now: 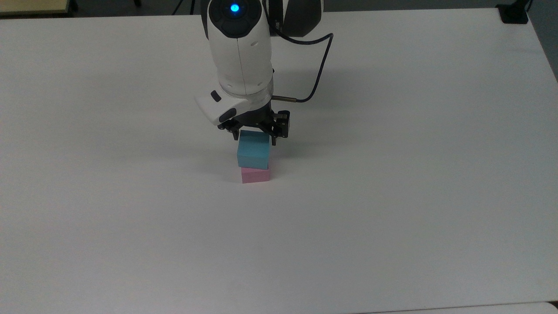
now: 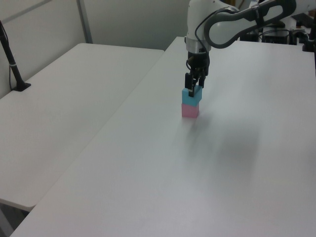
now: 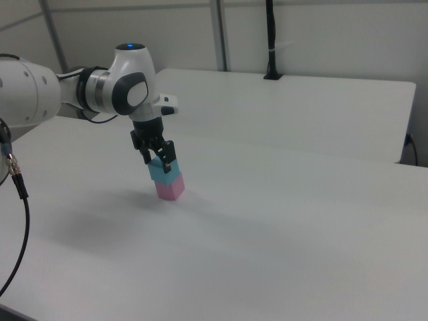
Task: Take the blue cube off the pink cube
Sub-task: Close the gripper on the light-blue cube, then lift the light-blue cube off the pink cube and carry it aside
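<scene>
I see my gripper (image 1: 255,138) right over the blue cube (image 1: 253,149). The fingers (image 1: 273,139) are spread apart, one on each side of the cube's top, and I cannot tell if they touch it. The blue cube sits on the pink cube (image 1: 255,175), just under the fingers, on the white table (image 1: 392,174).

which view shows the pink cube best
The right view: the pink cube shows two faces beneath the blue cube, clear of the gripper. The top view shows only a thin strip of it below the blue cube. The left view shows it small, mostly one face.
</scene>
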